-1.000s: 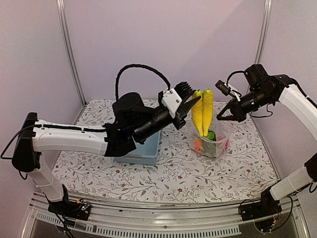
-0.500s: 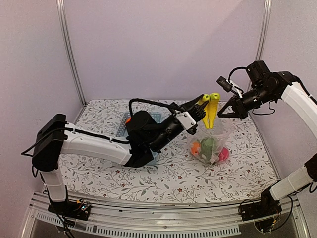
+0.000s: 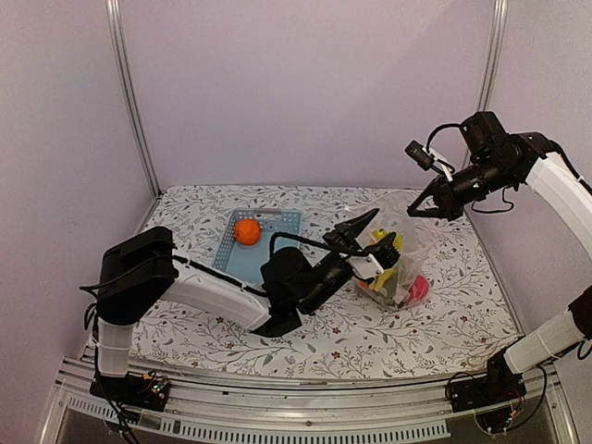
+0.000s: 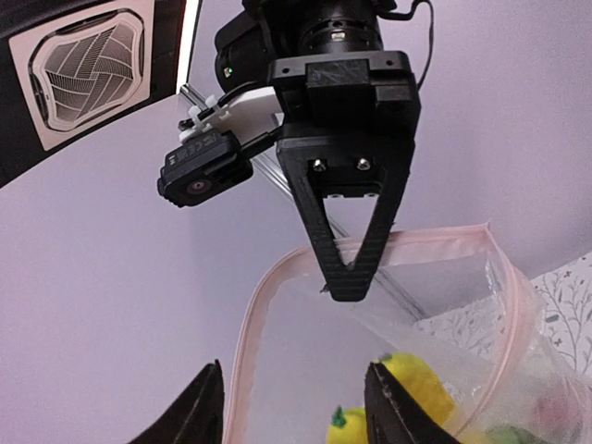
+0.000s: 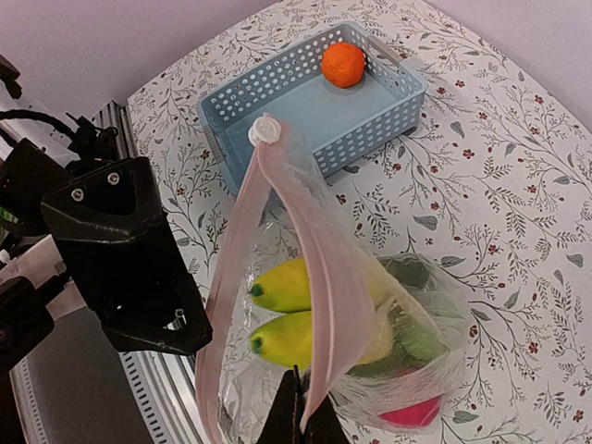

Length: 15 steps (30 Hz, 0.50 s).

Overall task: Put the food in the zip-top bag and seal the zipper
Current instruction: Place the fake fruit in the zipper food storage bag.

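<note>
Two yellow bananas point(image 5: 282, 314) are seen inside the zip-top bag point(image 5: 435, 361), which stands on the floral cloth point(image 3: 462, 305) to the right of the blue basket point(image 3: 277, 215). The bag's pink zipper point(image 4: 444, 242) edge is pinched and held up by the clenched right gripper point(image 3: 413, 211). The left gripper point(image 4: 291, 412) is spread apart at the bag's mouth, with nothing held between its fingers. One orange piece point(image 3: 245, 231) is left in the basket.

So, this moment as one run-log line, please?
left jaws: open by bag mouth | right jaws: shut on bag rim | bananas: in bag | orange: in basket
</note>
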Tool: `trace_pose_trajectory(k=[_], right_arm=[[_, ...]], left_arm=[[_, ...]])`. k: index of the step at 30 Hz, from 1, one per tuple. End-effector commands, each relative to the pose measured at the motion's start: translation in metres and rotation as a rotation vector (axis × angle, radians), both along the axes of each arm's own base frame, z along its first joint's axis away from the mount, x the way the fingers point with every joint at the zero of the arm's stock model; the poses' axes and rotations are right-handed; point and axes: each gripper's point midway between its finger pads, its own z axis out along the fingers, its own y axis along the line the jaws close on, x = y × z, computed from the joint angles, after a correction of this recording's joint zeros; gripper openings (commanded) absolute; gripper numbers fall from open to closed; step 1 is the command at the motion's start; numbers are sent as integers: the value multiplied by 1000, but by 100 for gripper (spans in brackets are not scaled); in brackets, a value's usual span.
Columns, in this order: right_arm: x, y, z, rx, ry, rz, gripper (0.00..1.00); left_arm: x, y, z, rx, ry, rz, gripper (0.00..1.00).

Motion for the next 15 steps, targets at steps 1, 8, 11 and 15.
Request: trace_pose_trajectory(k=[1, 8, 11, 15], right_arm=[[8, 1, 11, 2, -44, -22, 0], [12, 1, 6, -6, -41, -32, 0], [14, -1, 4, -18, -47, -40, 0], [17, -2, 5, -26, -63, -50, 0]], left_arm=[[-17, 25, 48, -234, -51, 29, 61], [-29, 39, 81, -288, 10, 9, 73], [-36, 47, 100, -291, 130, -55, 74], [-40, 42, 97, -170, 441, -229, 70]])
